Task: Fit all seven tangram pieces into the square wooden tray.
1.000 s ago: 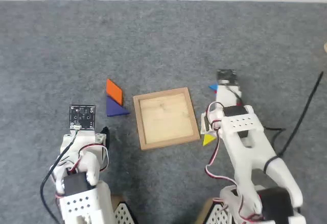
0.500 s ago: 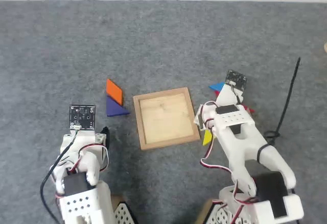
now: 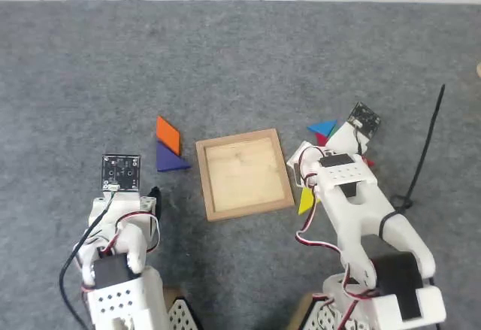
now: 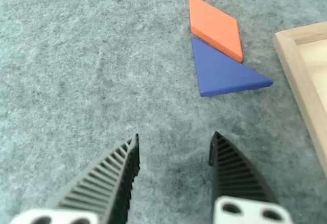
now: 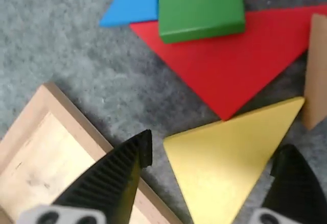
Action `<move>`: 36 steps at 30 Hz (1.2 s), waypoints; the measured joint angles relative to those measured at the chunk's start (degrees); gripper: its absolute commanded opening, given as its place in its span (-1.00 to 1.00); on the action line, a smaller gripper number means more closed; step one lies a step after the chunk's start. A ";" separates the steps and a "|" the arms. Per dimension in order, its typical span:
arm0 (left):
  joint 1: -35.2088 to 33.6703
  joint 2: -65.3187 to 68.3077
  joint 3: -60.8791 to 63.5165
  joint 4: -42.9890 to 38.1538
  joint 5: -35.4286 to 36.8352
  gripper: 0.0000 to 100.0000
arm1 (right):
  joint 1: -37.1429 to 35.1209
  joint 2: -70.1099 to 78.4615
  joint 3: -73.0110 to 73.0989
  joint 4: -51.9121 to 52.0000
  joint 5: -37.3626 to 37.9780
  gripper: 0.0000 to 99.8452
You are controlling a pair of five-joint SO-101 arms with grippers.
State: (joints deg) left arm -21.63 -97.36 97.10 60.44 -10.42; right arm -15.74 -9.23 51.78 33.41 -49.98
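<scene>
Nothing legible turned up: no words, numbers, labels or signs could be read anywhere. The tray [image 3: 202,180] was plain bare wood, and the counter [image 3: 240,59] under it was unmarked grey.

We see the desk [image 3: 225,59] bright under even, diffuse light. Shadows are soft: a faint dark patch beneath the left tool [image 4: 175,136], and a thin dark line where the green piece [image 5: 199,2] overlaps the red piece [image 5: 230,66].
</scene>
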 measured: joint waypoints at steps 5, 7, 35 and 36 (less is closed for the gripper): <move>0.00 0.00 0.00 0.00 0.00 -0.56 | 0.00 0.00 -0.18 1.41 -0.09 -0.31; 0.00 0.00 0.00 0.00 0.00 -0.56 | 0.00 0.18 -0.53 1.76 -0.09 -0.31; 0.00 0.00 0.00 0.00 0.00 -0.56 | 5.63 14.33 -17.76 23.21 7.30 -0.97; 0.00 0.00 0.00 0.00 0.00 -0.56 | 6.07 14.24 -17.76 23.47 8.70 -0.98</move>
State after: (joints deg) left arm -21.63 -97.36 97.10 60.44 -10.42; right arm -9.67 5.01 34.02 56.88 -41.27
